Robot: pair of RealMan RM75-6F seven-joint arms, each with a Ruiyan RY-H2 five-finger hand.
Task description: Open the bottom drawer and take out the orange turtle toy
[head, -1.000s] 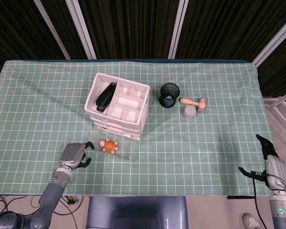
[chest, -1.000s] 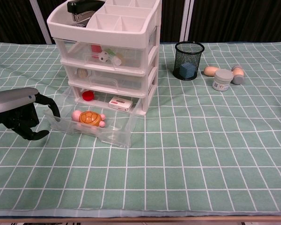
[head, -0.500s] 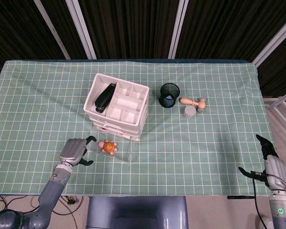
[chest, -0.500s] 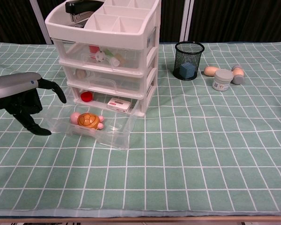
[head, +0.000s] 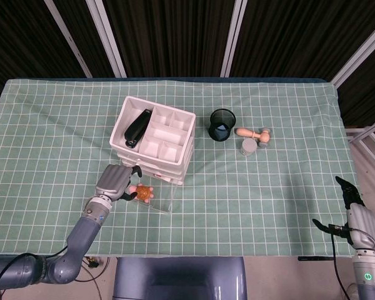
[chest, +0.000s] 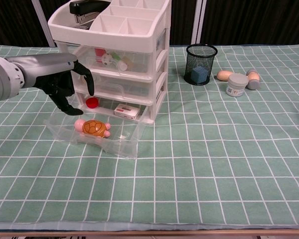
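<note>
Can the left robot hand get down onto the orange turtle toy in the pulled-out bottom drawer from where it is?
Probably yes: the left robot hand hovers open just above the orange turtle toy, and the drawer is open-topped.

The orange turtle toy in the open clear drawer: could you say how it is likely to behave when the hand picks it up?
The orange turtle toy looks small and probably light. Its rounded, glossy-looking shell may slip between the fingers of the left hand, which hovers above it with fingers apart. It lies flat on pink legs, so rolling seems unlikely, but the clear plastic bottom drawer leaves little room around it.
</note>
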